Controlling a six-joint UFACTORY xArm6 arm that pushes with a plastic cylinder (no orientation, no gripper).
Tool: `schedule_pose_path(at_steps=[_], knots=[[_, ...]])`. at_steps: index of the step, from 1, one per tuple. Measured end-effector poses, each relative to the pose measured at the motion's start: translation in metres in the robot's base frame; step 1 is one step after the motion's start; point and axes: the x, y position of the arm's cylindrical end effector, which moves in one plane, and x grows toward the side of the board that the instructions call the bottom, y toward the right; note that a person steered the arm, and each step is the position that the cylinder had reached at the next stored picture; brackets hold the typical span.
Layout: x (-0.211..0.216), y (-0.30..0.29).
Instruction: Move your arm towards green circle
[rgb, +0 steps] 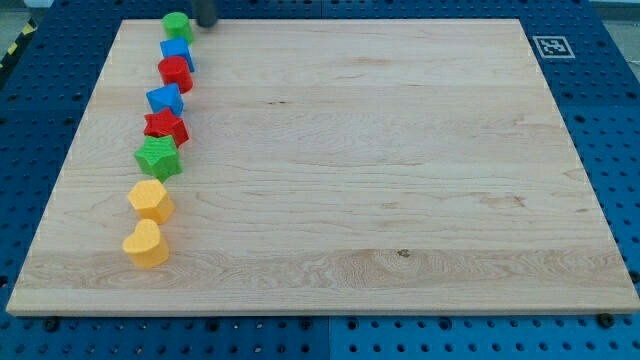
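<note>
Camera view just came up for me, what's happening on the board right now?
My tip sits at the view's top, just right of the green circle, close to it; contact can't be told. That circle heads a column of blocks down the wooden board's left side: blue block, red circle, blue block, red star, green star, two yellow blocks.

A: Bright, even light over the whole board (350, 160), no hard glare on the wood.

B: Shadows?

A: Soft and short, close beside the blocks; see the yellow block (146, 245) at the view's bottom left.

B: Sharpness?

A: Wood grain reads clearly across the middle. My tip (206, 20) at the view's top edge is dark and smeared, its outline hard to make out. The board's edges look straight, with only perspective narrowing toward the top.
</note>
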Motion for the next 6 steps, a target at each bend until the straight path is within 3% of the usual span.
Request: schedule_pose_path(at_steps=[3,5,6], knots=[[-0.001,-0.012],[0.000,-0.110],[0.001,-0.109]])
